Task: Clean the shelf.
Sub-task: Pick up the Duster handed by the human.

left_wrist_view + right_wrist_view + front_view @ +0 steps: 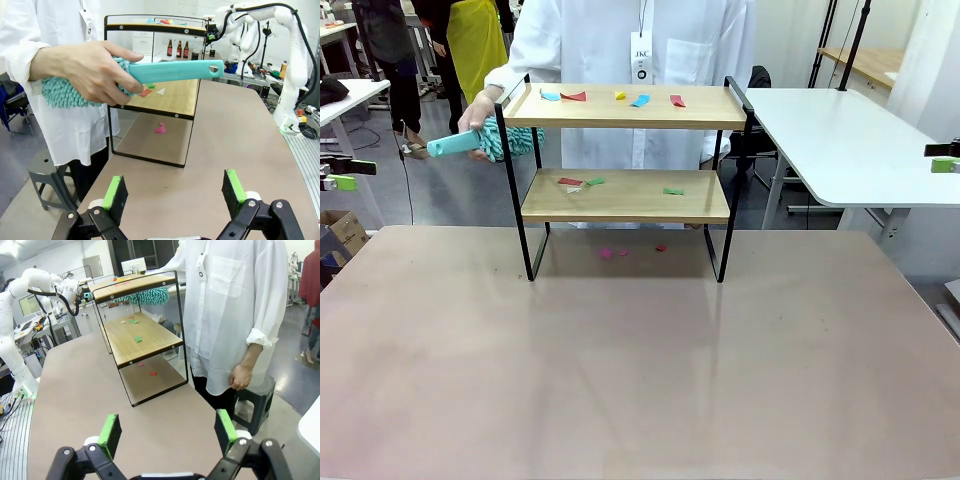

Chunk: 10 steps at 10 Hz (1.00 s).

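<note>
My left gripper [174,186] and right gripper [167,425] hover spread and empty as a hand [87,70] offers the duster [172,71] beside the shelf [620,205], so the left should grasp its handle next.

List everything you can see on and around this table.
Shelf: one, wood boards, black frame, far end of tabletop.
Top-board scraps: five, blue, red, yellow.
Lower-board scraps: four, red, white, green.
Scraps under shelf: about three, pink, red, on tabletop.
Duster: one, teal, left of shelf, held.
Tabletop: one, beige.
White table: one, far right.
Person's hand: one, gripping duster.
Left gripper: open, empty.
Right gripper: open, empty.
</note>
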{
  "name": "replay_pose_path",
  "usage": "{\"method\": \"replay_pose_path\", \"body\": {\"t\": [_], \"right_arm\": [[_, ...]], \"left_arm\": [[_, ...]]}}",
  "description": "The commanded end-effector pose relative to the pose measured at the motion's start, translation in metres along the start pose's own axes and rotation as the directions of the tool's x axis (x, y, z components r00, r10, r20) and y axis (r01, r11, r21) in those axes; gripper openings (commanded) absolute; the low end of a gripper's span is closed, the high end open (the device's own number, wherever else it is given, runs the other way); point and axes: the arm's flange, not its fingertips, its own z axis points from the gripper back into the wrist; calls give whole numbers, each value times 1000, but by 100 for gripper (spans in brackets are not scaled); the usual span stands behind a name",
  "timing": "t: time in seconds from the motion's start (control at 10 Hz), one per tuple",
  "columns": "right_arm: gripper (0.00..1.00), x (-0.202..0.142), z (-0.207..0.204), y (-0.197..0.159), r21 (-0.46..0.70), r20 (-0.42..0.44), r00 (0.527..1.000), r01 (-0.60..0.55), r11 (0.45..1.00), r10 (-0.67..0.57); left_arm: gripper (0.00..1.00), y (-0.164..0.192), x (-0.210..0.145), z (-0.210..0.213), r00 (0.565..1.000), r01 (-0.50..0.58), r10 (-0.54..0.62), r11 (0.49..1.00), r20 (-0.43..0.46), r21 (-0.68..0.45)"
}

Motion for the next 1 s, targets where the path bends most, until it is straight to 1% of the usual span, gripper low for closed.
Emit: {"method": "replay_pose_path", "body": {"t": [0.0,0.1,0.2,0.4,0.6,0.7,0.8,0.9], "right_arm": [[100,1,-1,0,3,-3,1000,-3,1000,3],[100,1,-1,0,3,-3,1000,-3,1000,3],[100,1,-1,0,3,-3,1000,-3,1000,3],[100,1,-1,0,3,-3,1000,-3,1000,3],[100,1,-1,0,3,-3,1000,-3,1000,3],[100,1,-1,0,3,-3,1000,-3,1000,3],[100,1,-1,0,3,-3,1000,-3,1000,3],[100,1,-1,0,3,-3,1000,-3,1000,3]], "left_arm": [[100,-6,30,-7,999,-25,26,999,-32,34],[100,-8,60,-15,990,-89,100,990,-101,105],[100,-12,93,-28,977,-144,167,975,-132,169],[100,-20,159,-53,930,-240,308,922,-200,302],[100,-36,211,-76,884,-219,350,896,-310,386],[100,-46,231,-93,831,-233,422,856,-364,461],[100,-64,247,-111,793,-217,474,807,-384,549],[100,-81,257,-123,770,-203,504,775,-391,599]]}}
